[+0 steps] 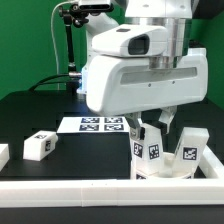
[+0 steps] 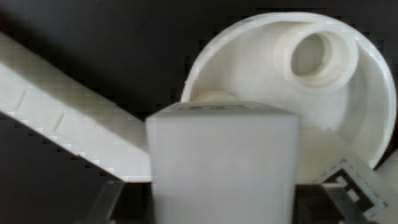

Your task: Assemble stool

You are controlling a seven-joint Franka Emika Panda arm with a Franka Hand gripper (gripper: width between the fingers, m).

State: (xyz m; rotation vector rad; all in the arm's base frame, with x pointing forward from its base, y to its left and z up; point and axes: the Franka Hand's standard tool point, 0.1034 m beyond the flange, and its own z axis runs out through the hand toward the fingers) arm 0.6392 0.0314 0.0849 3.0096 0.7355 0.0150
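Observation:
A white leg (image 2: 222, 160) stands upright between my gripper (image 2: 231, 208) fingers (image 2: 352, 196), and the jaws are closed on it. Beyond it lies the round white seat (image 2: 285, 90), its hole facing the camera. In the exterior view the gripper (image 1: 153, 124) holds that tagged leg (image 1: 149, 153), with another tagged leg (image 1: 190, 152) beside it on the exterior view's right. Another leg (image 1: 40, 146) lies on the exterior view's left.
The marker board (image 1: 100, 124) lies flat behind the gripper. A long white rail (image 1: 90, 189) runs along the front edge and shows diagonally in the wrist view (image 2: 63, 100). A white part (image 1: 3, 155) sits at the far left edge. A black stand (image 1: 68, 40) rises at the back.

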